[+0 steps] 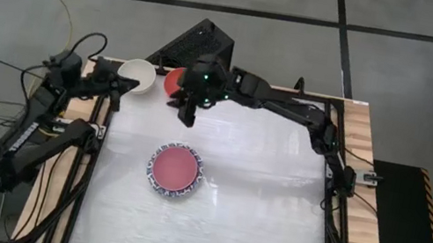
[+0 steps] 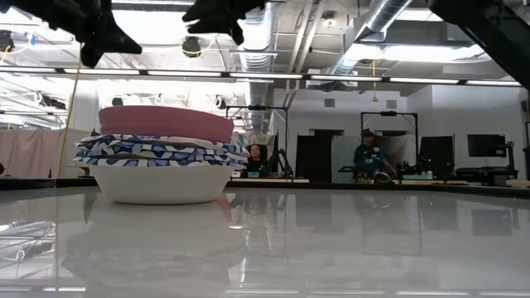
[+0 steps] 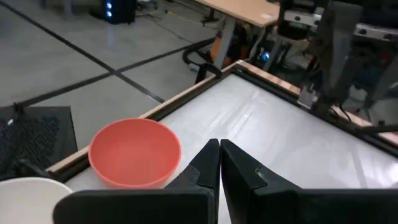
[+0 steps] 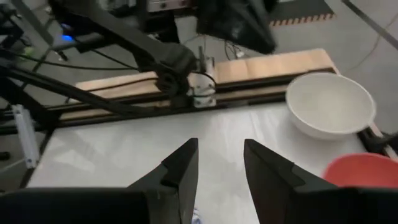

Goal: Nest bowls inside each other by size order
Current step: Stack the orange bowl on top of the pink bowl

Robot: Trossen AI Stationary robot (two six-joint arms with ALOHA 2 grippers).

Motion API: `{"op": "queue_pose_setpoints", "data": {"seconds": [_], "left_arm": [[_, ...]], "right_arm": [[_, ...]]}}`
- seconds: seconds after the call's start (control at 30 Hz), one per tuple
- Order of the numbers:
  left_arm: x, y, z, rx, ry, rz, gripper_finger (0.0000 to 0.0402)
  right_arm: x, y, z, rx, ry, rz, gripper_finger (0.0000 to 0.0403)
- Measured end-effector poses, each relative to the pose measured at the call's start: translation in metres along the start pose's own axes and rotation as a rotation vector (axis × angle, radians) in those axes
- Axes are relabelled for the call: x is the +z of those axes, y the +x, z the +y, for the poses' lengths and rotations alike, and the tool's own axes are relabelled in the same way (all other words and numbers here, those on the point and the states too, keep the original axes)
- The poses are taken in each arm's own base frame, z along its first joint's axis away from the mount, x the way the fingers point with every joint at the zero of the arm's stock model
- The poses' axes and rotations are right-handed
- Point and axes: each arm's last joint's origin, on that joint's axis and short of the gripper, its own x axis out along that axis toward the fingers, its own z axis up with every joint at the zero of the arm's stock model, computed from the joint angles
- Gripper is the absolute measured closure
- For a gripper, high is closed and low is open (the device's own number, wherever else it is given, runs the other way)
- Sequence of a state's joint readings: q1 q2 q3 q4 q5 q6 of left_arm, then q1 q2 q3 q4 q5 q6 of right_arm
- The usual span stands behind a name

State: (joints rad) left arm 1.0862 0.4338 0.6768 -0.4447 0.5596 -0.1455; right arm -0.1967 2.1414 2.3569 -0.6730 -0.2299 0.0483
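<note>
Stack [image 1: 176,171] of nested bowls sits near the middle of the white worktop [image 1: 270,220], slightly toward the left arm's side. Pink bowl [image 1: 175,166] on top; beneath it, blue-and-white patterned rims [image 2: 157,151] layered one on another; a plain white bowl [image 2: 161,184] carries the lot at the bottom. Exact count of patterned bowls cannot be told.

Two bowls lie apart from the stack, at the far edge of the worktop: white bowl [image 1: 138,75] and red bowl [image 1: 172,81], just beside each other, the red one nearer the centre. Both upright, both empty.

Right gripper [image 1: 186,114] hangs above the worktop just on the near side of the red bowl, arm reaching across from the right. Its jaws stand apart with a clear gap, nothing between them.

Left gripper [image 1: 118,89] is by the far left corner, beside the white bowl. Its jaws are closed tip to tip, holding nothing; the red bowl shows just ahead of them in the left wrist view.

Beyond the worktop, two people [image 2: 365,157] in the room, well back.
</note>
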Motion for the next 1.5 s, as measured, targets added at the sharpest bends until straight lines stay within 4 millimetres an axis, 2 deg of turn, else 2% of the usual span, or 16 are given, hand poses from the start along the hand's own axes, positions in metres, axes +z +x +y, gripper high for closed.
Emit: {"op": "queue_pose_setpoints", "data": {"seconds": [0.4, 0.67, 0.83, 1.0, 1.1, 1.3, 1.5], "left_arm": [[-0.029, 0.002, 0.007, 0.039, -0.135, -0.013, 0.0400], [-0.042, 0.008, 0.013, 0.045, -0.192, -0.022, 0.0400], [-0.040, 0.008, 0.013, 0.058, -0.193, -0.044, 0.0400], [-0.037, 0.008, 0.012, 0.057, -0.201, -0.075, 0.0400], [-0.035, 0.008, 0.012, 0.052, -0.220, -0.094, 0.0400], [-0.037, 0.008, 0.013, 0.086, -0.260, -0.084, 0.0400], [-0.038, 0.012, 0.012, 0.169, -0.258, -0.098, 0.0400]], "right_arm": [[0.003, -0.012, -0.051, -0.061, -0.023, -0.040, 0.0253], [-0.002, -0.013, -0.094, 0.039, -0.046, -0.146, 0.0253], [-0.020, -0.005, -0.116, 0.089, -0.041, -0.154, 0.0253], [-0.043, 0.005, -0.133, 0.189, -0.032, -0.153, 0.0253], [-0.054, 0.007, -0.140, 0.192, -0.017, -0.129, 0.0253], [-0.070, 0.011, -0.148, 0.189, -0.052, -0.088, 0.0253], [-0.091, 0.009, -0.153, 0.183, -0.071, 0.062, 0.0253]]}}
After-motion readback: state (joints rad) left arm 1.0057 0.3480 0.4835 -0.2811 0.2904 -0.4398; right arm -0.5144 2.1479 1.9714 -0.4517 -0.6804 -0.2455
